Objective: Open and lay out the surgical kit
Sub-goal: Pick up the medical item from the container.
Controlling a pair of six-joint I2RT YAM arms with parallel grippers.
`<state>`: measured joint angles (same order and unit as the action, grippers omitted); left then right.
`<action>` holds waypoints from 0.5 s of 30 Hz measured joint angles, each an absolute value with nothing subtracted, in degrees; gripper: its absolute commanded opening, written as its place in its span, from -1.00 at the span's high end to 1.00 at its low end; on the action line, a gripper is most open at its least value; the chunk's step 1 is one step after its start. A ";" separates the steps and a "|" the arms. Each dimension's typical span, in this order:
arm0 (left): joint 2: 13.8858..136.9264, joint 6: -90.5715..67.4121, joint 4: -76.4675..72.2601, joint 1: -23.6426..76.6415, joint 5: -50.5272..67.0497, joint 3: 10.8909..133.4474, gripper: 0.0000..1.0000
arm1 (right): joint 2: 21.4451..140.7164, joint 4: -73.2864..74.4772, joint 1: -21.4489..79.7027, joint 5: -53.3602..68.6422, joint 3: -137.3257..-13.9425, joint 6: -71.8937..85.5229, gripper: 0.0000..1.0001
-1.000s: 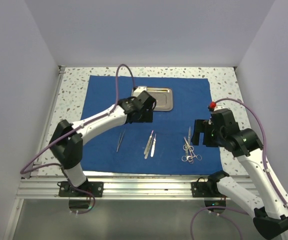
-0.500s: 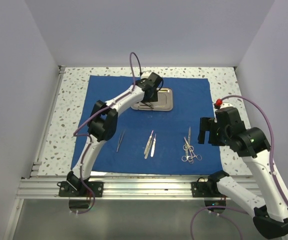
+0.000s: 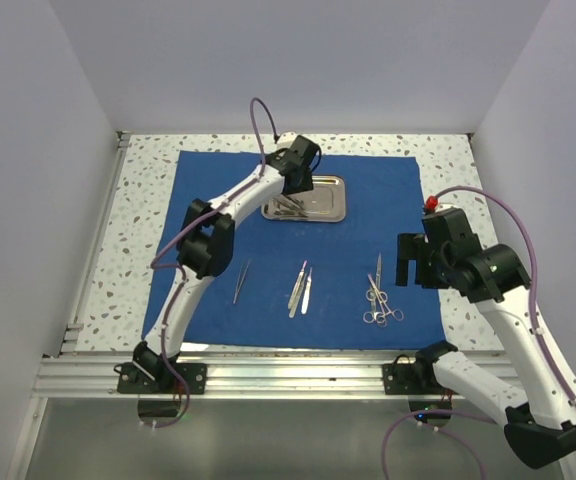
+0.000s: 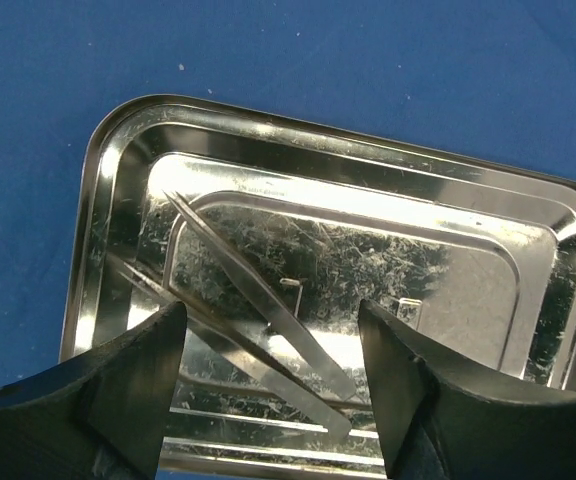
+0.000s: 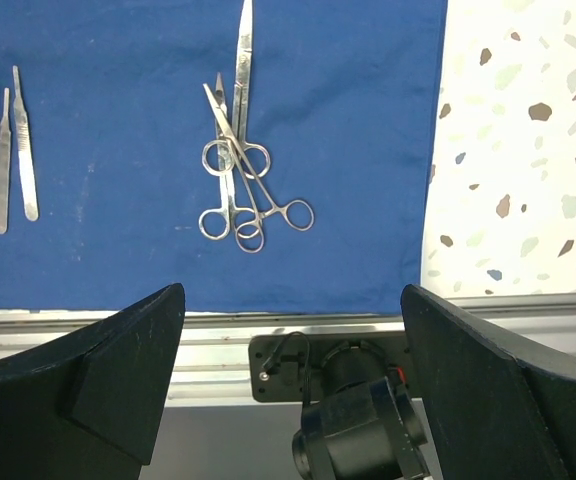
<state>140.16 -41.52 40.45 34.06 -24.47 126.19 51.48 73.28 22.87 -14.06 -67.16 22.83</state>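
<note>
Below the gap between the parted left fingers (image 4: 133, 385), tweezers (image 4: 256, 297) lie in the steel tray (image 4: 368, 170).

Royal-blue cloth drape (image 4: 368, 60): matt, fine weave. Small rectangular steel tray (image 4: 103, 200): mirror-glossy, fine scratches on floor. Thin silver tweezers (image 4: 258, 298) in it: smooth polished metal. Ring-handled scissors and forceps (image 5: 230, 125): bright metal. White speckled counter (image 5: 528, 150): stone-like, smooth. My left hand (image 4: 268, 330): matt black plastic.
</note>
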 measured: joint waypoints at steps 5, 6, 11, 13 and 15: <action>143.52 -41.56 40.16 33.47 -23.86 128.42 -0.41 | 51.75 73.28 22.87 -14.35 -67.16 22.85 -0.87; 144.03 -41.56 40.05 33.32 -23.70 128.57 -0.40 | 51.68 73.28 22.87 -14.46 -67.16 22.85 -0.87; 145.25 -41.63 39.24 32.45 -23.11 129.43 -0.27 | 51.46 73.30 22.87 -15.11 -67.16 22.87 -0.87; 145.49 -41.67 38.59 32.14 -22.72 129.62 -0.17 | 51.24 73.32 22.87 -15.51 -67.16 22.90 -0.87; 145.75 -41.93 37.89 31.88 -22.26 129.86 0.06 | 51.03 73.34 22.87 -15.55 -67.16 22.90 -0.85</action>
<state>145.75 -41.93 37.89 31.88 -22.26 129.86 51.03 73.34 22.87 -15.55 -67.16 22.90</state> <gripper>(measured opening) 0.560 0.935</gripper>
